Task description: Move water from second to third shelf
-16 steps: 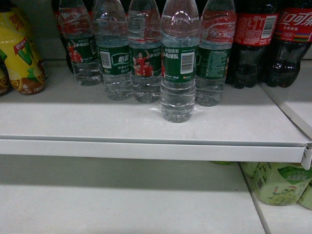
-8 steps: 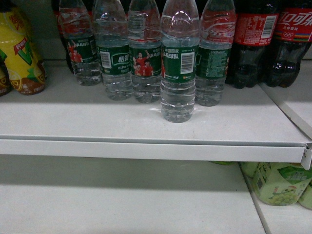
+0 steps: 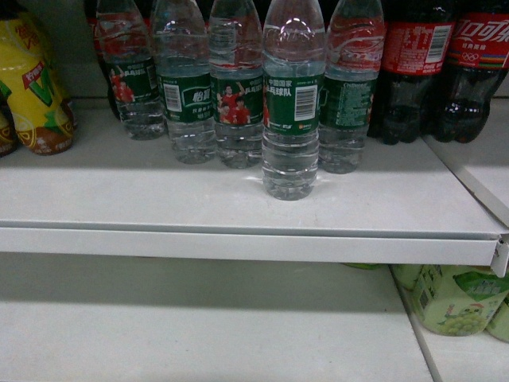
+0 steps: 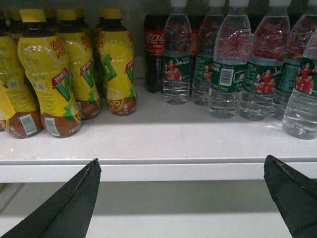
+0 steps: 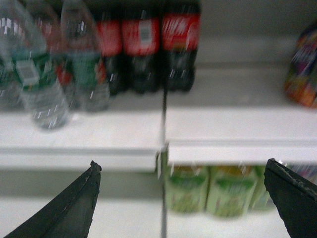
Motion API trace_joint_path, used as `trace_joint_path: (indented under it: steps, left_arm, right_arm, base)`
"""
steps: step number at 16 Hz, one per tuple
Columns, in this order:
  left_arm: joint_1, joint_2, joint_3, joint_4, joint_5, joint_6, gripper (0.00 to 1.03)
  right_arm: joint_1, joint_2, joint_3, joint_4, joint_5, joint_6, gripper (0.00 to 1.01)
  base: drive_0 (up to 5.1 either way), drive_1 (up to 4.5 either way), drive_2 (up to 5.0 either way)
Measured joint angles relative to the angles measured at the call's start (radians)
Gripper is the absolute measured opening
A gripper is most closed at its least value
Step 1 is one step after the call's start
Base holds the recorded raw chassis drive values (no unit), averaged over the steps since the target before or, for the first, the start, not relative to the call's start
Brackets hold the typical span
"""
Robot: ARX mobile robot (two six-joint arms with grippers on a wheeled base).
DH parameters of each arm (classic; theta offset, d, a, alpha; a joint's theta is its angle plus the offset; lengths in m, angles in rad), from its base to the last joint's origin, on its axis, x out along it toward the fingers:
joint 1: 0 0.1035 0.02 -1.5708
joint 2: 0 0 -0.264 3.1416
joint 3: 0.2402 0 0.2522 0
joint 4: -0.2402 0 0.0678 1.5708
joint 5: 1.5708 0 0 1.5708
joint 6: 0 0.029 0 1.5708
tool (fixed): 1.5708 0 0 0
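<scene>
The left gripper hangs released, its two dark fingers spread wide at the bottom corners of the left wrist view, holding nothing, below and in front of the upper shelf's front lip. The right gripper is likewise released and empty, its fingers apart at the bottom of a blurred right wrist view. Neither gripper shows in the head view.

The water bottle stands upright on the upper white shelf, the foremost of a group of like bottles, nearest the shelf's front edge, its green label with barcode facing outward. It is untouched by either gripper. Behind it a row of four similar water bottles stands side by side. To their right are dark cola bottles with red labels; to the far left, yellow-labelled drink bottles, which the left wrist view shows as a cluster with yellow caps.

In the right wrist view the foremost bottle appears at far left, the cola just right of the water group, with a seam between two shelf panels beyond them. On the lower shelf, pale green cartons sit at right beneath the upper shelf; the rest of its white surface lies in shadow
</scene>
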State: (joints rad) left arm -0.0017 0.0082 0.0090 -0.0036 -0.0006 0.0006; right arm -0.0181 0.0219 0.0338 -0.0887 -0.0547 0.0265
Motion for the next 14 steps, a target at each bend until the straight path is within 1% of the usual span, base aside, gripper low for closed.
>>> trace_joint_path:
  steps: [1,2,3,6,8,10,11,12,14]
  left_arm:
    - [0.000,0.000,0.000,0.001,0.002,0.000,0.98]
    - [0.000,0.000,0.000,0.000,0.000,0.000,0.98]
    - [0.000,0.000,0.000,0.000,0.000,0.000,0.98]
    - [0.000,0.000,0.000,0.000,0.000,0.000,0.98]
    - [0.000,0.000,0.000,0.000,0.000,0.000,0.98]
    - [0.000,0.000,0.000,0.000,0.000,0.000,0.98]
    - [0.000,0.000,0.000,0.000,0.000,0.000,0.98]
    - [0.000,0.000,0.000,0.000,0.000,0.000,0.98]
    - [0.000,0.000,0.000,0.000,0.000,0.000,0.98]
  right_arm:
    - [-0.044,0.087,0.032,-0.050,-0.076,0.042,0.98]
    - [-0.076,0.149,0.051,-0.027,-0.116,0.066,0.98]
    - [-0.104,0.188,0.073,0.014,-0.148,0.079,0.98]
    - [-0.179,0.334,0.176,0.161,-0.232,0.077,0.98]
    - [-0.201,0.460,0.241,0.257,-0.259,0.069,0.98]
    - [-0.190,0.590,0.314,0.344,-0.259,0.055,0.98]
    - [-0.176,0.645,0.349,0.380,-0.250,0.053,0.98]
    - [-0.152,0.691,0.378,0.402,-0.233,0.048,0.98]
    - [-0.070,0.763,0.395,0.446,-0.201,0.027,0.98]
  base:
    - [0.0,0.00,0.0]
    - [0.0,0.00,0.0]
    - [0.0,0.00,0.0]
    - [0.0,0.00,0.0]
    - [0.0,0.00,0.0]
    - [0.0,0.00,0.0]
    - [0.0,0.00,0.0]
    - [0.0,0.00,0.0]
    - [0.0,0.00,0.0]
